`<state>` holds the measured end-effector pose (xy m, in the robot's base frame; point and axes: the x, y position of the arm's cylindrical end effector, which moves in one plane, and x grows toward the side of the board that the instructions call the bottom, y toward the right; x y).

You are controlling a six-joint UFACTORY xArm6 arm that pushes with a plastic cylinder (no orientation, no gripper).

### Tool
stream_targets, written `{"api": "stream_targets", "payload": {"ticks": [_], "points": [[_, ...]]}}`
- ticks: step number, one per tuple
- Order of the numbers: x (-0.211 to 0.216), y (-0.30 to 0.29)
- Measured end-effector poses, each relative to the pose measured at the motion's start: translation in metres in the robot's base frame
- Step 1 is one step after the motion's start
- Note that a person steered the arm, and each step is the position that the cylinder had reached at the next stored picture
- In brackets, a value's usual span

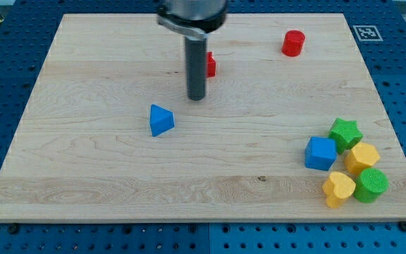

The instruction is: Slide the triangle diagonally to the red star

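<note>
A blue triangle block lies left of the board's middle. A red block, mostly hidden behind my rod, sits toward the view's top; its shape cannot be made out. My tip rests on the board just below that red block, and up and to the right of the blue triangle, a short gap away from it.
A red cylinder stands at the top right. At the lower right are a green star, a blue cube, a yellow hexagon-like block, a yellow heart and a green cylinder. The wooden board lies on a blue pegboard.
</note>
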<state>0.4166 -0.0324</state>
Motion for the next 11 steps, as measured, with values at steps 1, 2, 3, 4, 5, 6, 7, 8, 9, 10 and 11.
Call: {"api": "stream_targets", "payload": {"ticks": [1, 2, 3, 4, 5, 6, 7, 8, 9, 10, 11], "points": [[0.021, -0.05], [0.018, -0.096], [0.057, -0.094], [0.09, -0.041], [0.095, 0.0], [0.089, 0.006], [0.075, 0.009], [0.073, 0.009], [0.073, 0.01], [0.076, -0.016], [0.083, -0.056]]}}
